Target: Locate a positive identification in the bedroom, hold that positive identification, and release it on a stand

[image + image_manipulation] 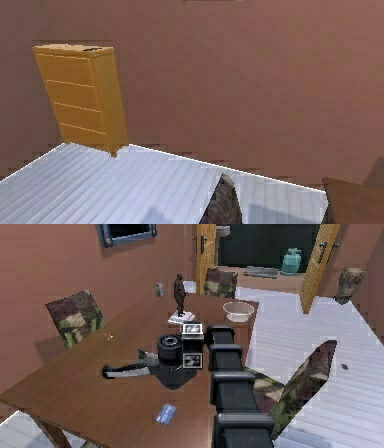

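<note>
A small flat bluish card (165,412) lies near the front edge of the brown worktop (70,389), nearer than the gripper (108,372) and to its right. The gripper points left over bare wood and holds nothing, and I cannot tell whether its jaws are apart or together. Farther back stand 1 dark statue (180,294) on a white base and a pale bowl (238,311) to its right, with 1 patterned chair (72,316) at the worktop's left side; the forward view shows an orange dresser (82,97) against a brown wall.

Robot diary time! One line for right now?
gripper: at table, holds nothing | small blue card: lying on table | statue, bowl: on table
</note>
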{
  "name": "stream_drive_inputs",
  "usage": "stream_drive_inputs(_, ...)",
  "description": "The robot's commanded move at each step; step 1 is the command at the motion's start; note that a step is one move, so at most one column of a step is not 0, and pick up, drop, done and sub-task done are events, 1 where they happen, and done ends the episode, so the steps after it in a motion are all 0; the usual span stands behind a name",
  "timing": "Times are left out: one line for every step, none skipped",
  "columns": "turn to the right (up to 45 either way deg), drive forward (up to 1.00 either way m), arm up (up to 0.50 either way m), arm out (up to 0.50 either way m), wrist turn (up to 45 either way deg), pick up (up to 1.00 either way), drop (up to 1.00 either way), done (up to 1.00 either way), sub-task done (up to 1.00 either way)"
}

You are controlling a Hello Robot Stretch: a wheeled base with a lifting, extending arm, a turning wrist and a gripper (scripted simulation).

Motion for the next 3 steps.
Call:
stream_drive_inputs(0.0,0.0,0.0,0.0,27.0,0.0,0.0,0.0,0.0)
stream_drive_inputs(0.0,0.0,-0.3,0.0,0.0,0.0,0.0,0.0,0.0)
stream_drive_inputs(0.0,0.0,0.0,0.0,0.0,1.0,0.0,0.0,0.0)
